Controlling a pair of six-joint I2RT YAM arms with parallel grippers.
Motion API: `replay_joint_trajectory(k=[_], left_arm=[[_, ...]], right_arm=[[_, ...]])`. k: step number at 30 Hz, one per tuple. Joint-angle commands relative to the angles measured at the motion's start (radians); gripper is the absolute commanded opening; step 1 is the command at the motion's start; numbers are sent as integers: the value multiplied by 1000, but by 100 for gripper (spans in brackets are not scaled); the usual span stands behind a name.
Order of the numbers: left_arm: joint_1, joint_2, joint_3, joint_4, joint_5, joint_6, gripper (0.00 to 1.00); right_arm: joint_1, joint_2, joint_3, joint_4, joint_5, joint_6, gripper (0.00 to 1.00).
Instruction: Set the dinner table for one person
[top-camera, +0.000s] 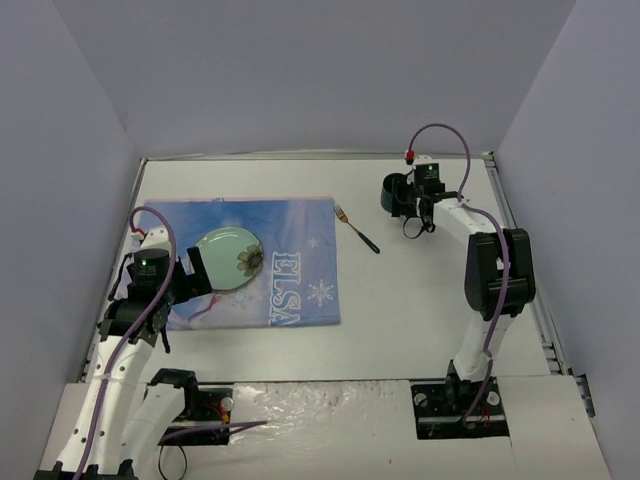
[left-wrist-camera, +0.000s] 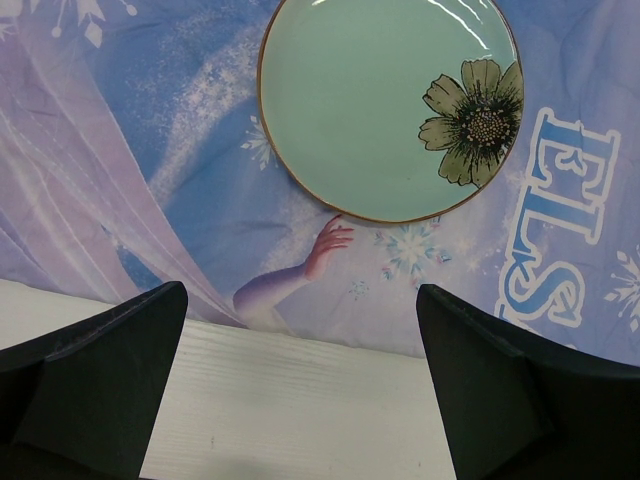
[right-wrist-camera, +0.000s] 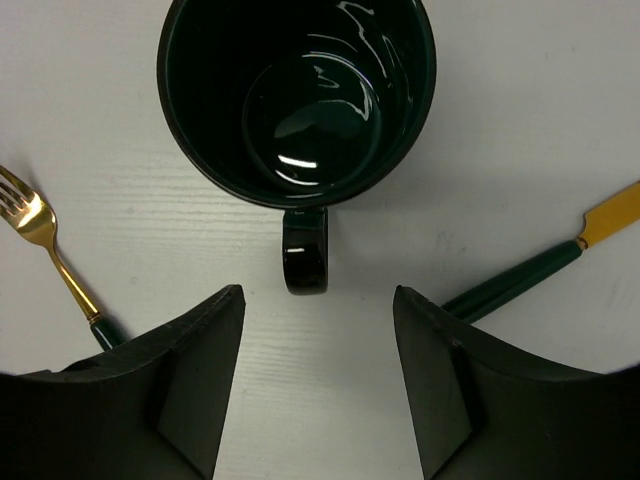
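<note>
**Grey walls on three sides; plate on mat, mug and cutlery off it**

Grey panels enclose the large flat white rectangular dinner table (top-camera: 420, 300). It fills the floor of the bay, with both arm bases at its near edge.

- Blue snowflake-printed "ELSA" cloth placemat (top-camera: 300, 225): lies flat on the left half of the table.
- Round pale green plate with a dark flower print and a brown rim (left-wrist-camera: 370, 100): sits near the mat's middle.
- Gold fork with a dark green handle (top-camera: 357, 229): on bare table just right of the mat, lying at an angle.
- Glossy dark green mug (right-wrist-camera: 295, 95): upright and empty, far right, handle pointing toward the right gripper.
- Gold-bladed knife with a green handle (right-wrist-camera: 520, 285): near the mug, on the side away from the fork.

Left gripper (left-wrist-camera: 300, 300): jaws spread wide over the mat's near edge, holding nothing, short of the plate.

Right gripper (right-wrist-camera: 318, 340): jaws about half open, just short of the mug handle, gripping nothing.
</note>
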Motion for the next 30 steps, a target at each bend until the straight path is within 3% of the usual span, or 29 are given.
replay_joint_trajectory(k=[1, 14, 18, 23, 30], left_arm=[[10, 10, 16, 49, -11, 10, 97], [14, 17, 16, 49, -12, 12, 97], [14, 18, 16, 49, -13, 12, 97], [14, 17, 16, 52, -10, 12, 97], [14, 13, 14, 52, -6, 12, 97]], right_arm=[[-5, 23, 88, 89, -13, -12, 51], [-6, 112, 142, 121, -16, -8, 35], [-6, 107, 134, 142, -9, -15, 24], [-6, 80, 130, 143, 3, -42, 1], [12, -32, 104, 147, -46, -73, 0]])
